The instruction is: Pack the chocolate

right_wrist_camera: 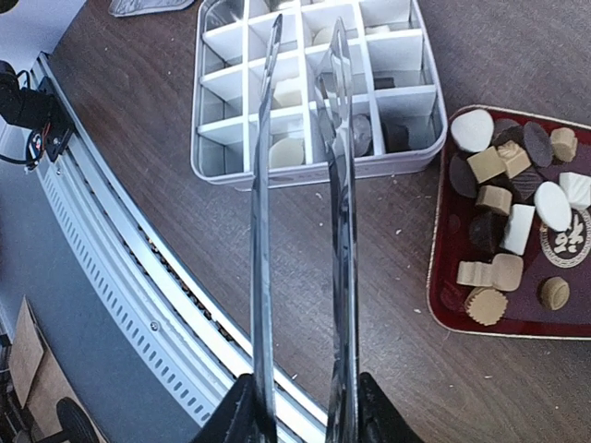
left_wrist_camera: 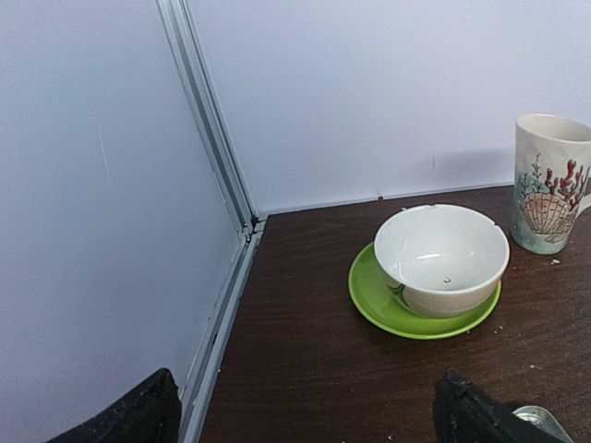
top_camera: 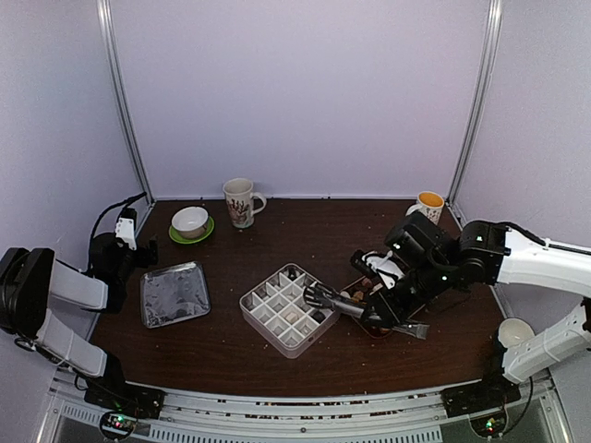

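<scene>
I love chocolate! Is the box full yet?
Not full: the box has many bare cells; only a few hold chocolate.

pale lavender walls (top_camera: 305, 92) close in the back and both sides, with a slim aluminium post (top_camera: 125, 101) in the left corner and another (top_camera: 477, 92) in the right. the surface (top_camera: 314, 226) is dark brown wood grain, evenly lit. a slotted metal rail (top_camera: 305, 423) runs along its near edge.

no text, number or brand is legible; the mug (left_wrist_camera: 552, 185) bears only pictures
</scene>
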{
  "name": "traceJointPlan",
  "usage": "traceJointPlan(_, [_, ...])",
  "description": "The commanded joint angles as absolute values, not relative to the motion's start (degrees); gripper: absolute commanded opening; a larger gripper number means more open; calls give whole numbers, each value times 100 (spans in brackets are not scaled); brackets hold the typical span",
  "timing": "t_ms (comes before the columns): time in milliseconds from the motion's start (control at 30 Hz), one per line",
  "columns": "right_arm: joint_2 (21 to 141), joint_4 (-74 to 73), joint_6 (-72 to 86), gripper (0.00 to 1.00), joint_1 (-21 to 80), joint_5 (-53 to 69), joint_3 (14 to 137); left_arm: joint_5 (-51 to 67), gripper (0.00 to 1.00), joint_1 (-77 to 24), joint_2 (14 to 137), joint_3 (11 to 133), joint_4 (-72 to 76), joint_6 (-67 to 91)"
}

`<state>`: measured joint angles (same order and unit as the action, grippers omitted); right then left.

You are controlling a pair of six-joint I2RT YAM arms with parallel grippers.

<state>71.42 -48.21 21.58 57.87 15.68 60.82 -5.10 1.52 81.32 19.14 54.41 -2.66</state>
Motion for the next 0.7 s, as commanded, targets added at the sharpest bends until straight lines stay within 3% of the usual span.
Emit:
traceJointPlan(0, [6801,-4723,2199,34,5803,800,6228,-514,98,202,8165,1907,5770,-246])
traceJointPlan(667, [6020,-4764,2532,33,5584,-358,5943,-510,98,198,8165,1907,5773,-246])
